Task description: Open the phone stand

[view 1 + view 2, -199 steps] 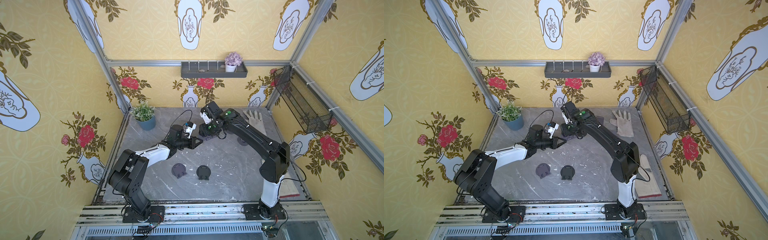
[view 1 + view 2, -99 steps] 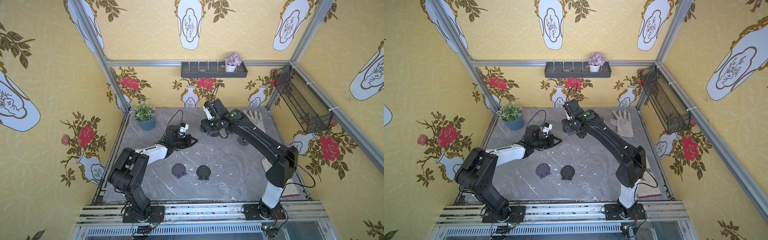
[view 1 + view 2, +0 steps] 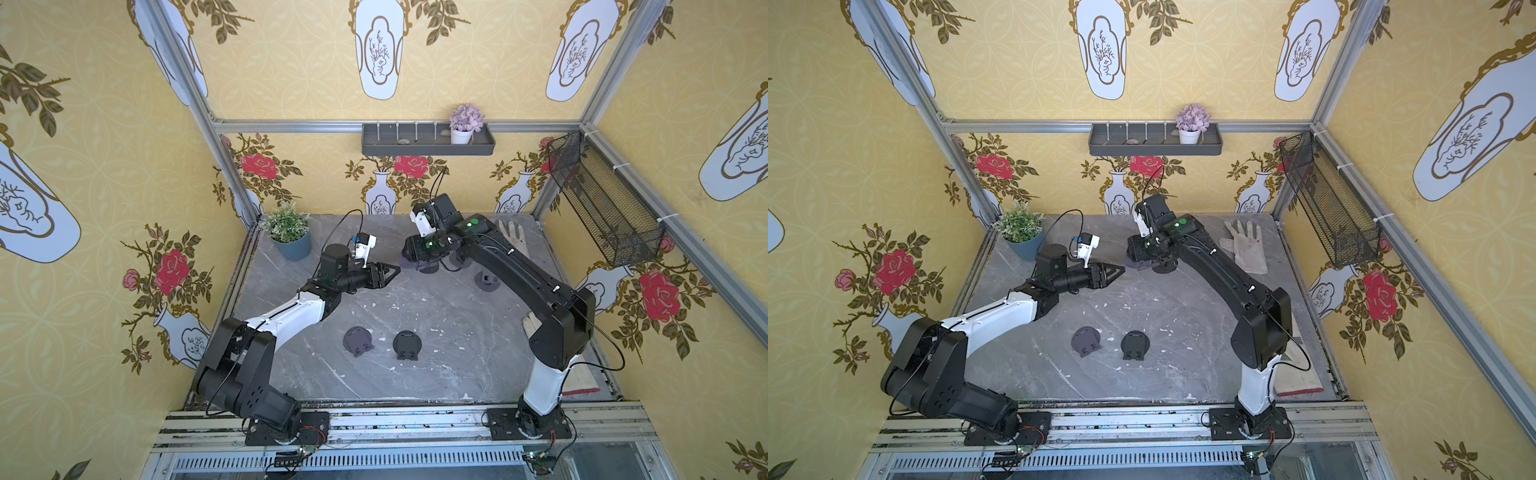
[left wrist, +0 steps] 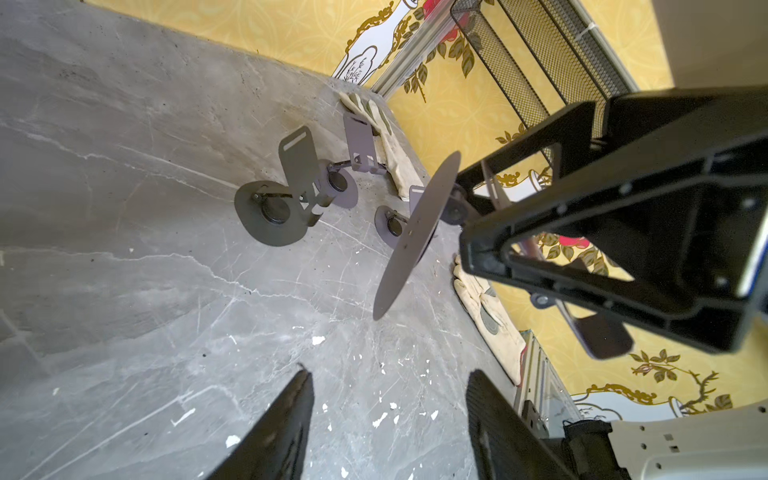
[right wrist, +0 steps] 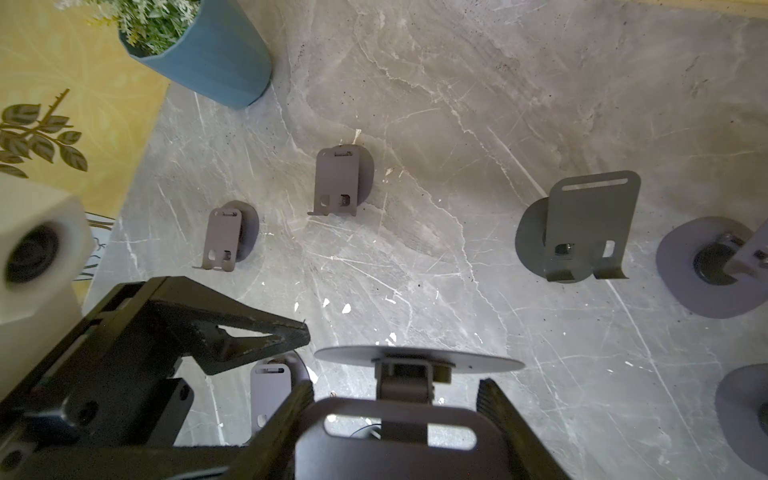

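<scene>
The phone stand is a grey disc base hinged to a slotted back plate. It hangs above the table at the back centre, seen edge-on in the left wrist view. My right gripper is shut on its back plate, with the disc sticking out in front. In both top views the stand is mostly hidden under that gripper. My left gripper is open with nothing between its fingers. It points at the disc from the left, a short way off.
Two folded stands lie at the front centre. Opened stands stand at the back right, near a glove. A potted plant is at the back left and a wire basket hangs on the right wall.
The left gripper's jaws have gone from shut to open, after drawing back a little from the stand and coming near again. The right gripper still holds the stand.
</scene>
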Action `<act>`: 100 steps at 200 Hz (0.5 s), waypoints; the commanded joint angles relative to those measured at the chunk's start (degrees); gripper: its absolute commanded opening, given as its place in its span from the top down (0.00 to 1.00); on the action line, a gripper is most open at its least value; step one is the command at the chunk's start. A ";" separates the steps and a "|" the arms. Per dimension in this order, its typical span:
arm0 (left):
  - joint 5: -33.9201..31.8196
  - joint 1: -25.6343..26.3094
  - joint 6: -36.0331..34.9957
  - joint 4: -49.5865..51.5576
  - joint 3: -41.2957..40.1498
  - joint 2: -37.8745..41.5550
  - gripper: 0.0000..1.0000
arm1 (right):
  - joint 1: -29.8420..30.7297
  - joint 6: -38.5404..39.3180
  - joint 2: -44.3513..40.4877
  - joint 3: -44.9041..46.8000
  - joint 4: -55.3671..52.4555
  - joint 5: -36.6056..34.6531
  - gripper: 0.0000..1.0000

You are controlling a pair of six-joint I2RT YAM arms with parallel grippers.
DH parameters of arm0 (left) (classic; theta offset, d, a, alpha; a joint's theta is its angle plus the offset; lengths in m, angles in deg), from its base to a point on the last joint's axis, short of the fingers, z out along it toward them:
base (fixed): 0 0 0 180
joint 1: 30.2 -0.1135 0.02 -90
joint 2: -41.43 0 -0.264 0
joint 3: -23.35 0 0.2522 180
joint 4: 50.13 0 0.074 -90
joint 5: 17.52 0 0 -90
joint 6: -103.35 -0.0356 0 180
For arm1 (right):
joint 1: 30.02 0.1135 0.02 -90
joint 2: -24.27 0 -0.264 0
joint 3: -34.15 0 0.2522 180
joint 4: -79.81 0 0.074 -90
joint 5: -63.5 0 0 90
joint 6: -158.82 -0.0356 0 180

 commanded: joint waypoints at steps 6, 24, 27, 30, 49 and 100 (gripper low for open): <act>0.19 -0.09 -5.31 1.24 0.80 -0.17 0.42 | -0.12 0.06 0.04 -0.97 0.63 5.35 0.48; 0.34 -0.01 -4.89 -0.60 0.60 -0.01 0.44 | -0.16 0.21 0.24 -0.94 0.12 6.82 0.48; 0.27 -0.01 -4.67 -1.00 0.55 0.01 0.44 | -0.12 0.24 0.28 -0.88 0.11 7.10 0.48; 0.17 -0.06 -4.62 -1.29 0.54 0.01 0.44 | -0.13 0.27 0.19 -0.86 0.13 7.24 0.49; 0.21 -0.08 -4.42 -1.58 0.92 -0.80 0.46 | -0.05 0.25 0.03 -0.77 0.41 8.40 0.48; 0.89 -0.06 -4.05 -2.90 1.93 -1.98 0.55 | 0.36 0.45 0.85 -1.36 0.39 11.18 0.50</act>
